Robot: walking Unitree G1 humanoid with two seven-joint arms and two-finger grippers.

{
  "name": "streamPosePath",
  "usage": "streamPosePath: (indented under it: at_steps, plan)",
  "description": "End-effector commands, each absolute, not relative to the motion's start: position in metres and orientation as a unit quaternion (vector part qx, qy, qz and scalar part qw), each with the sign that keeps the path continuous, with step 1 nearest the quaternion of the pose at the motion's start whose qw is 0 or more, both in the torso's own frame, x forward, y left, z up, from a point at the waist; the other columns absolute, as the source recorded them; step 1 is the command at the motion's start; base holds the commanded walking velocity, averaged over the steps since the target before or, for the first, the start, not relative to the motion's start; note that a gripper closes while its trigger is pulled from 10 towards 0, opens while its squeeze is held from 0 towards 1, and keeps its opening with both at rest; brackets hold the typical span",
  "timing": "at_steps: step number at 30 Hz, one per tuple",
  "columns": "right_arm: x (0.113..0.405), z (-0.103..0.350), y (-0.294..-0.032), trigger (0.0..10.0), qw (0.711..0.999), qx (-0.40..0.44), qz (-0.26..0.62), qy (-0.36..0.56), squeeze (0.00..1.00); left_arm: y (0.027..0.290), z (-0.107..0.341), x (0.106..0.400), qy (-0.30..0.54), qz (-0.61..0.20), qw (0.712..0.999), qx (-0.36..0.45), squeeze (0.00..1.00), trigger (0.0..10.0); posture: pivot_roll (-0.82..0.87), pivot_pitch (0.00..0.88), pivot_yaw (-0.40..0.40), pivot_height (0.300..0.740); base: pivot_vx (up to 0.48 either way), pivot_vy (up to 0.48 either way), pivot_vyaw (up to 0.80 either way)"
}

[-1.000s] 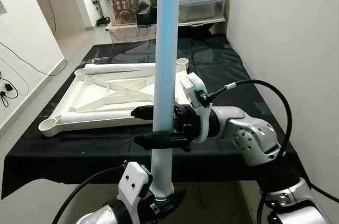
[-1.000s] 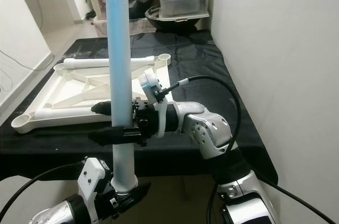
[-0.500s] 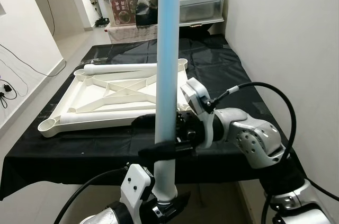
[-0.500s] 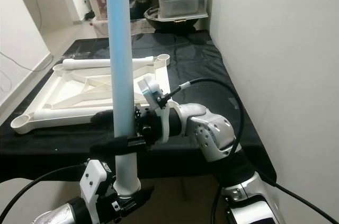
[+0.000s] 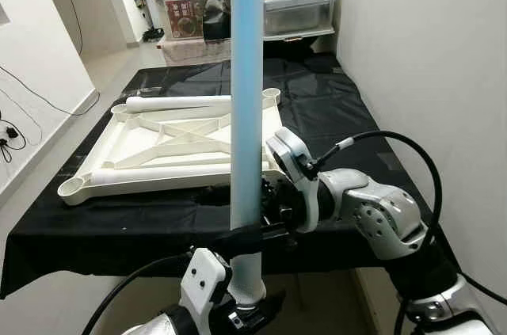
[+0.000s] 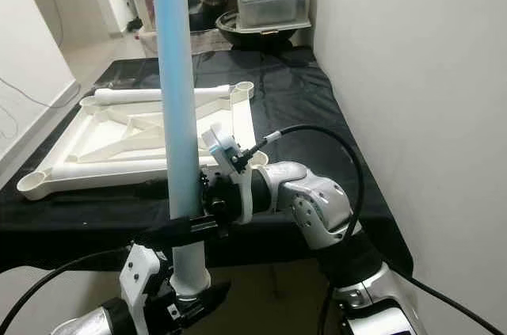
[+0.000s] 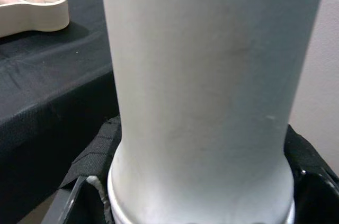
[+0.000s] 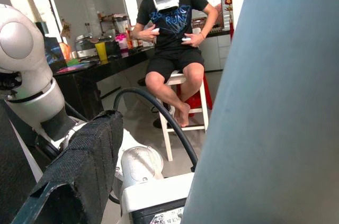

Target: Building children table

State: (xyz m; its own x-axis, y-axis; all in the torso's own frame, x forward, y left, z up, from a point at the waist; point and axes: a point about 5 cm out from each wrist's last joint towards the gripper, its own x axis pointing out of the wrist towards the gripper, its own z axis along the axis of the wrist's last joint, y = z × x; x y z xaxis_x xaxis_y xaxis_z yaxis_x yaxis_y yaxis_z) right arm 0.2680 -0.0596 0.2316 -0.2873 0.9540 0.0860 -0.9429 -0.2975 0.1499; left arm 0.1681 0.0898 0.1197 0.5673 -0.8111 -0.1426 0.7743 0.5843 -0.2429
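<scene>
I hold a long pale blue table leg (image 5: 246,113) upright in front of me. My left gripper (image 5: 245,305) is shut on its white lower end, where the black pads (image 7: 90,155) press against the leg (image 7: 201,102). My right gripper (image 5: 238,213) reaches in from the right with one finger on either side of the leg, just above the left gripper; it stands open, and the right wrist view shows a gap between one finger (image 8: 79,171) and the leg (image 8: 265,118). The white tabletop (image 5: 158,180) lies upside down on the black-covered table (image 5: 333,113), with a white leg (image 5: 174,102) along its far edge.
A white wall runs close along the right side. Plastic storage boxes (image 5: 297,10) stand stacked beyond the table's far end. Open floor lies to the left, with cables by the wall. A person (image 8: 172,49) sits on a stool behind me.
My right gripper has stayed at about the same height on the leg. The leg stays upright and has shifted slightly.
</scene>
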Motion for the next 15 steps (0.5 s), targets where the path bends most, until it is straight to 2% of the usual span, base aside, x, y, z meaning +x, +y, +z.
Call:
streamPosePath:
  at_steps: [1, 15]
  plan:
    - [0.2624, 0.2315, -0.054, 0.0, 0.578, 0.072, 0.812, 0.04, 0.0, 0.0903, 0.1217, 0.1657, 0.118, -0.457, 0.879, -0.07, 0.0, 10.0, 0.0, 0.0, 0.08, 0.74, 0.0, 0.0, 0.0]
    - [0.261, 0.2314, -0.0536, 0.0, 0.578, 0.074, 0.812, 0.046, 0.0, 0.0918, 0.1212, 0.1662, 0.12, -0.458, 0.878, -0.07, 0.0, 10.0, 0.0, 0.0, 0.079, 0.74, 0.0, 0.0, 0.0]
